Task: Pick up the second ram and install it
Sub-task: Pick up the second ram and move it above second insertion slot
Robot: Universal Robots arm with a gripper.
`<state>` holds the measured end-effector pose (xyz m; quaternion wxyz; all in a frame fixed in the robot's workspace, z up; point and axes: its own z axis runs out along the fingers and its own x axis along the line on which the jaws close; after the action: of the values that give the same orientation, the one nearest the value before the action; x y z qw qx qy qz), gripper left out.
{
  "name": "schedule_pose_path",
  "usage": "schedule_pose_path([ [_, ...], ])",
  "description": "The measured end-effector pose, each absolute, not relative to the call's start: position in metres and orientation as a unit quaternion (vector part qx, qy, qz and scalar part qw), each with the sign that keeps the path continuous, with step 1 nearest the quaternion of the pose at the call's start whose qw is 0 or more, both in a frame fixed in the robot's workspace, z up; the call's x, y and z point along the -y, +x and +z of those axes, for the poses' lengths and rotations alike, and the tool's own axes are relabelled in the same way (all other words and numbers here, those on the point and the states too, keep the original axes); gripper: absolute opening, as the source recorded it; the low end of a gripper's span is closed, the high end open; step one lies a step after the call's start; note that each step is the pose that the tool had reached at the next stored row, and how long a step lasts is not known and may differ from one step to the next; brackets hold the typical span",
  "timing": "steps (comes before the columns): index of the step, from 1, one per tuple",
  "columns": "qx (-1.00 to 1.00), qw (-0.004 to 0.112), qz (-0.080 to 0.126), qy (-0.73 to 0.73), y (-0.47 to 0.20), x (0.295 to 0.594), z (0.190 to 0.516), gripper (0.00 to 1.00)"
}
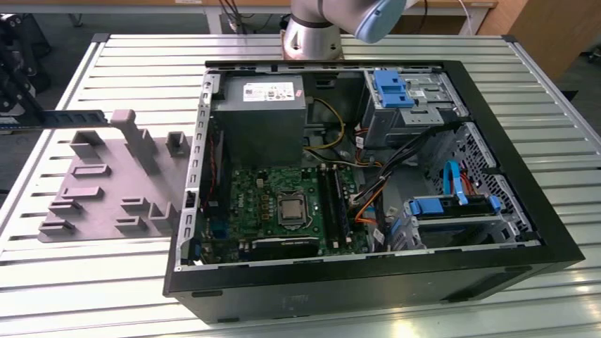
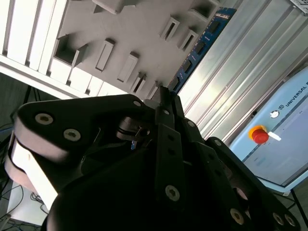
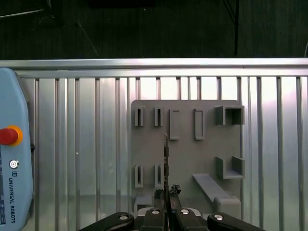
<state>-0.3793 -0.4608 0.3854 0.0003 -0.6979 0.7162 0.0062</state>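
Note:
My gripper [image 3: 166,195] is shut on the second ram [image 3: 166,159], a thin stick that sticks out from the fingertips and appears edge-on in the first wrist view. In the second wrist view the ram [image 2: 199,45] shows as a blue board with dark chips, reaching away from the gripper [image 2: 163,98]. It hangs in the air above the grey slotted fixture plate [image 3: 183,159], well clear of it. The open computer case [image 1: 554,211] lies on the table with its motherboard [image 1: 281,204] and long black slots [image 1: 331,201] exposed.
The grey fixture plate [image 1: 108,183] lies at the exterior view's left of the case, with a tall post [image 1: 131,134] on it. A light-blue pendant with a red button [image 3: 9,135] rests on the slatted metal table [image 3: 279,144]. The arm's base [image 1: 314,35] stands behind the case.

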Motion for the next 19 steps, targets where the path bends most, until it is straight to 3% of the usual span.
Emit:
schedule_pose_path([
  [19, -0.716, 0.0, 0.006, -0.698, -0.356, 0.461, 0.385, 0.14],
])
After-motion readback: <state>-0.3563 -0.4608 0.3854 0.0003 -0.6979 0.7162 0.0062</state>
